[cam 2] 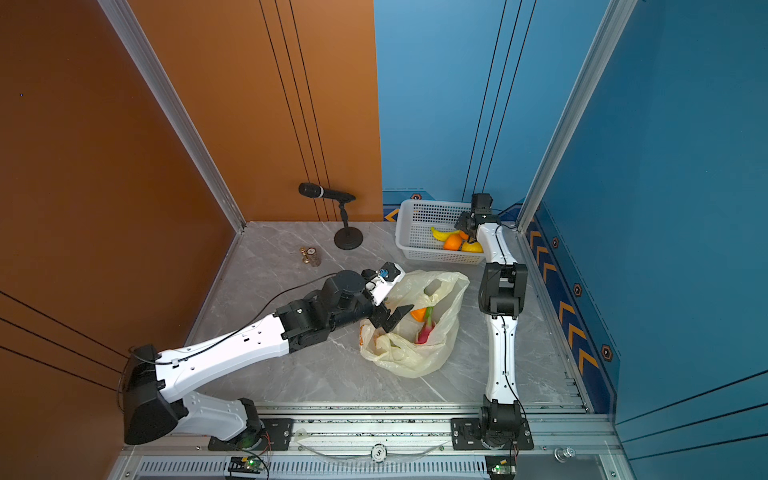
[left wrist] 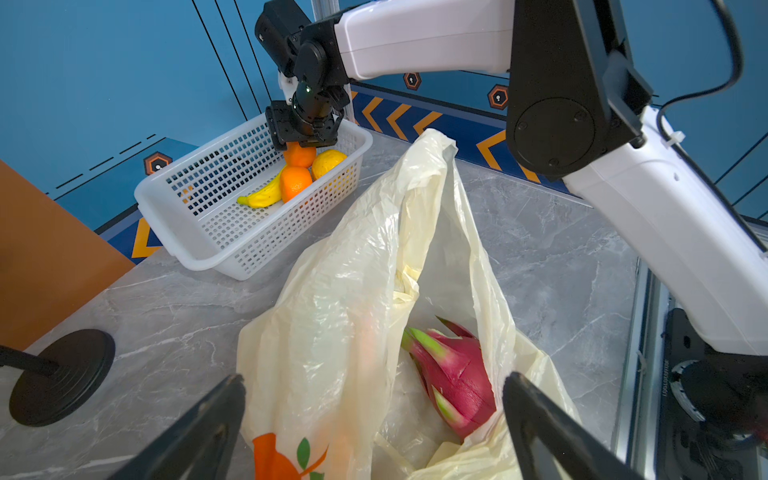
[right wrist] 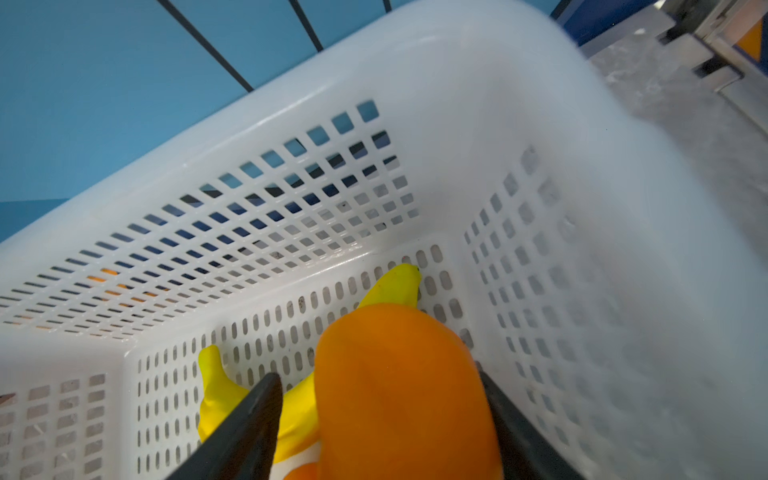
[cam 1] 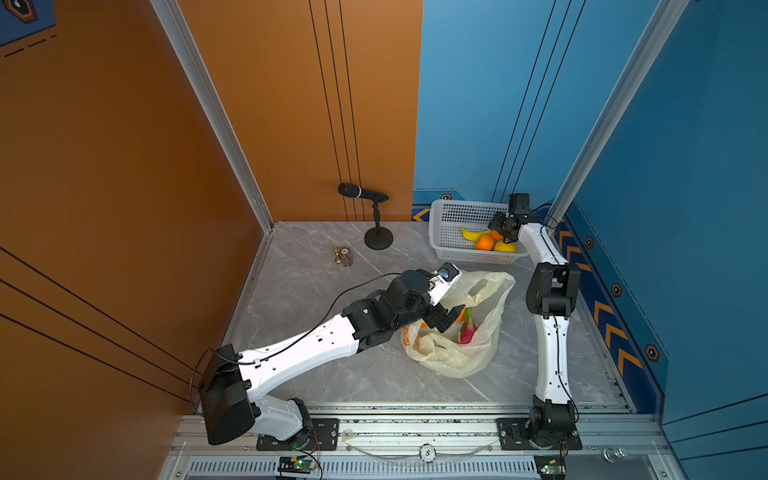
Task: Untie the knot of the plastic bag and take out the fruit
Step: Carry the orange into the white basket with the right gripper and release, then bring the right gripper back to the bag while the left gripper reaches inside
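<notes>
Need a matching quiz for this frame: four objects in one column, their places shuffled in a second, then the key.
Things
1. pink green-tipped dragon fruit
2. yellow toy banana
3. topmost round orange fruit
4. black microphone stand

Places
A. lying on the floor of the white perforated plastic basket
B. standing on the grey marble table by the orange wall
C. between the right gripper's fingers, over that basket
D. inside the open pale-yellow plastic bag

Pairs: 1-D, 2-A, 3-C, 4-B
</notes>
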{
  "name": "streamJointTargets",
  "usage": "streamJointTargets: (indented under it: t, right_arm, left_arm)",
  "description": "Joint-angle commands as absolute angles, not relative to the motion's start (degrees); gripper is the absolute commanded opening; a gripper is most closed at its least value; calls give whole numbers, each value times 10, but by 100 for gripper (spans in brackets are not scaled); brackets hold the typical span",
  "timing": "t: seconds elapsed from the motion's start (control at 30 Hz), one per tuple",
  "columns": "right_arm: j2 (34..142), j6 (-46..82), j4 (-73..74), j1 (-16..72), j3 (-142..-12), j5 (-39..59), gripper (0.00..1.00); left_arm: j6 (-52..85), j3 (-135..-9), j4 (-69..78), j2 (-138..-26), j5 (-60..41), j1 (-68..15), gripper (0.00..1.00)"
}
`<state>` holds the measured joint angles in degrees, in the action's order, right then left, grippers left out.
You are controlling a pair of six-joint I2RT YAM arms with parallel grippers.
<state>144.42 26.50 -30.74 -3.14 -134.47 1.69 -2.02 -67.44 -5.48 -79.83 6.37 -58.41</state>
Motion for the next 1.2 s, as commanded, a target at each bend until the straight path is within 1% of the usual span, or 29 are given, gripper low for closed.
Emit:
streamJointTargets:
  t: [0.0, 0.1, 0.2, 0.3, 0.33, 0.53, 0.6, 0.77, 0.93, 1.03, 1.17]
  right_arm:
    - [1345, 253, -319, -35, -1316, 16, 81]
    - [1281, 245, -304, -36, -1258, 14, 85]
    - [1214, 239, -299, -40, -1201, 21, 85]
    - [1120, 237, -288, -43, -1126, 52, 85]
    - [1085, 236, -283, -43, -1095, 60, 85]
    - [853, 269, -202, -37, -860, 91, 85]
    - [791, 272, -204, -27, -813, 93, 85]
    - [662, 259, -266, 13, -729, 90, 85]
    - [539, 269, -319, 65, -639, 79, 85]
    - [487, 282, -346, 113, -594, 62, 84]
    - [446, 303, -385, 174, -560, 28, 84]
  left_arm:
    - [-19, -663, -66, -780, 100, -602, 98]
    - [-12, -659, -71, -778, 118, -613, 99]
    - [16, -659, -82, -778, 126, -619, 94]
    - [50, -661, -97, -783, 129, -622, 85]
    - [62, -662, -103, -786, 129, -624, 80]
    - [104, -667, -138, -815, 113, -631, 69]
    - [112, -669, -140, -828, 103, -633, 66]
    - [114, -681, -148, -872, 96, -637, 62]
    - [122, -721, -200, -933, 110, -625, 60]
    - [126, -732, -212, -961, 101, -609, 59]
    - [126, -741, -212, -990, 97, -587, 59]
